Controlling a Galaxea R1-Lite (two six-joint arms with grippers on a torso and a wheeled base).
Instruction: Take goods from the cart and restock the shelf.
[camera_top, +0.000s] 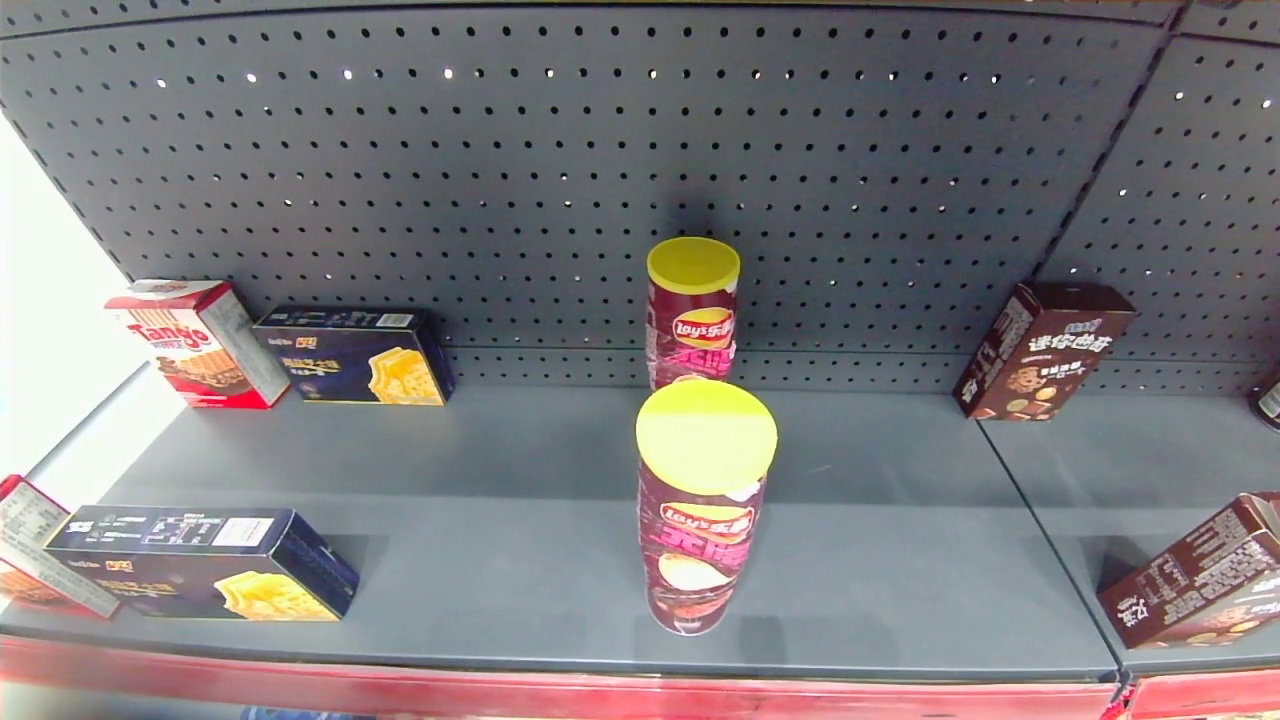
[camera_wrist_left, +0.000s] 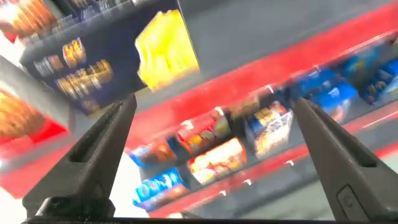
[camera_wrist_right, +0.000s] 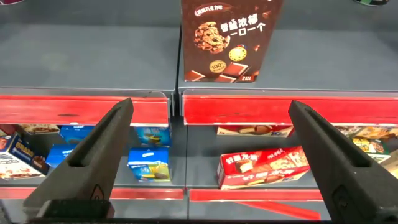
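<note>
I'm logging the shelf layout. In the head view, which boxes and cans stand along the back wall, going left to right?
red wafer box → dark blue cracker box → rear chips can → brown cookie box

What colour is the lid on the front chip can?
Bright yellow; the lid of the front chip can shows best in the head view.
</note>
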